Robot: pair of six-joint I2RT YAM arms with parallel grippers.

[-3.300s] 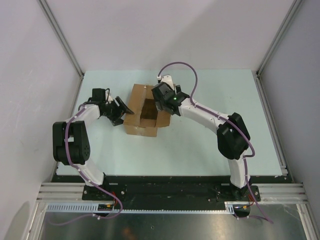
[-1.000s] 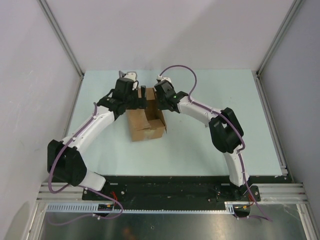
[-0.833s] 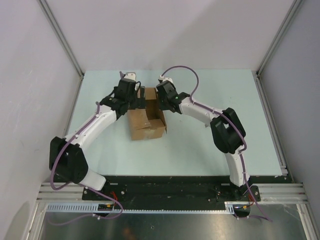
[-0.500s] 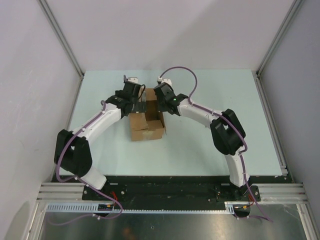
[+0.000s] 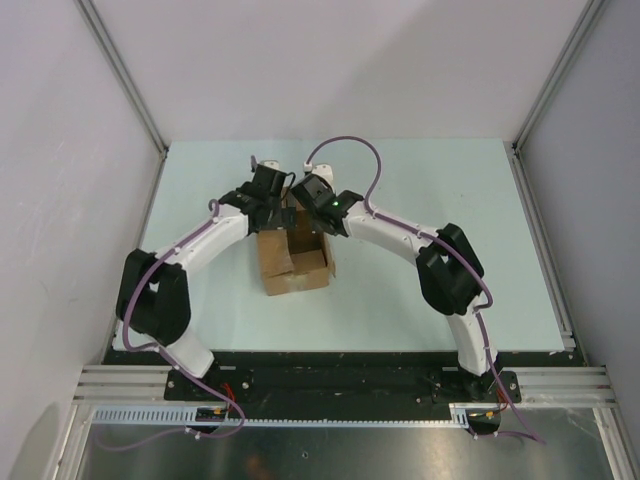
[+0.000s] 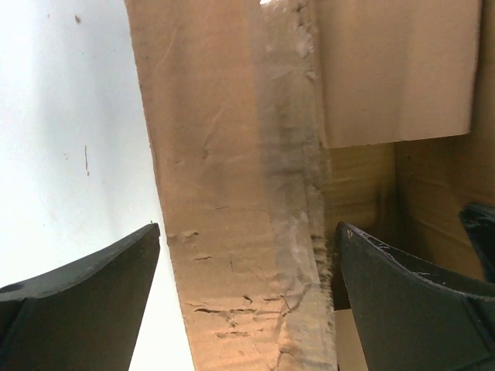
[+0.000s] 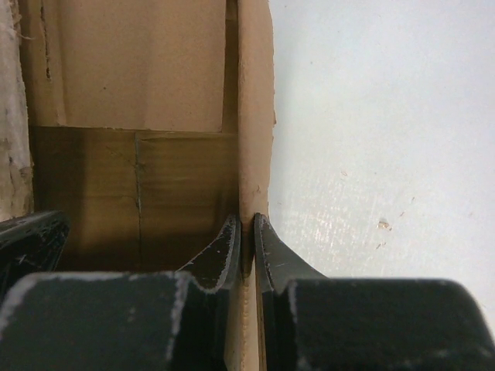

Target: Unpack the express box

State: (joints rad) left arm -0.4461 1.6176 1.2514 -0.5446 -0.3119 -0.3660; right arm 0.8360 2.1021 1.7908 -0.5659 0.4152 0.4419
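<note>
Item, express box [image 5: 295, 262]: end toward the far edge of the tabletop [image 5: 450, 200] covered from above by left arm [image 5: 205, 245] and right arm [image 5: 385, 228]; interior in shadow, contents indiscernible. Wrist views: carton runs off the frame edges. left gripper [image 6: 247, 232]: finger bases cut off below. right gripper [image 7: 247, 232]: housing blurred.

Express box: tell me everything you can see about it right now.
The express box is a brown corrugated cardboard carton standing on the pale green table, a little left of centre, with its top open. One flap carries a torn strip of clear tape along its edge. The open left end effector straddles that flap without gripping it. The right end effector is shut on the box's right-side cardboard edge, one finger inside, one outside. The interior looks dark.
</note>
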